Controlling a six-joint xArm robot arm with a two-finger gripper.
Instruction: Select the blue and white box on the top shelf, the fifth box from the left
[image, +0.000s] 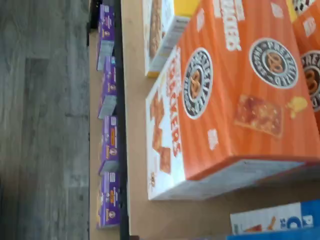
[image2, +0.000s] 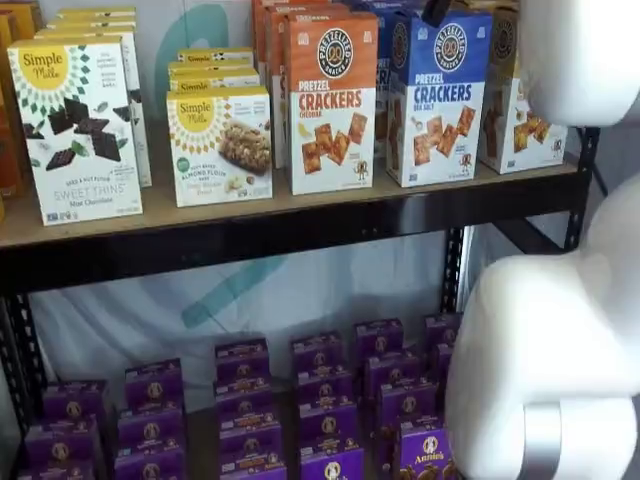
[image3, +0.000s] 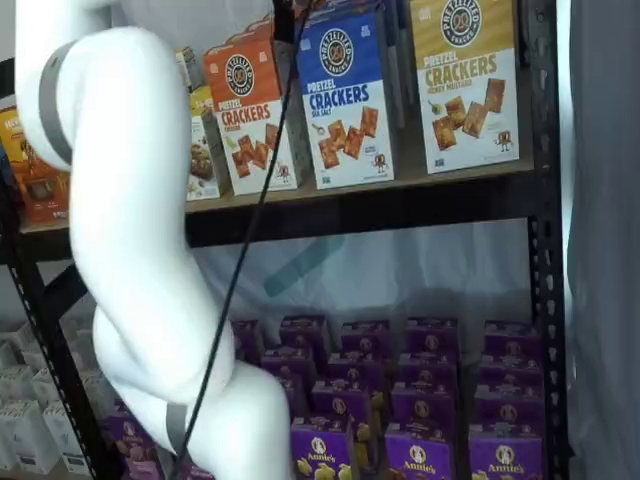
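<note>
The blue and white box (image2: 440, 100) stands upright on the top shelf (image2: 300, 228), between an orange Cheddar crackers box (image2: 332, 100) and a yellow-and-white crackers box (image2: 525, 115). It shows in both shelf views (image3: 345, 100). In the wrist view only its corner (image: 280, 222) shows, beside the orange box (image: 235, 100). My gripper shows only as a black tip at the top edge in both shelf views (image2: 436, 10) (image3: 284, 20), just above and in front of the blue box's top. Its fingers cannot be told apart, so open or shut cannot be told.
Simple Mills boxes (image2: 75, 130) (image2: 220, 145) stand further left on the top shelf. Small purple boxes (image2: 320, 400) fill the lower level. My white arm (image2: 560, 350) (image3: 130, 200) stands in front of the shelves, with a black cable (image3: 250, 220) hanging beside it.
</note>
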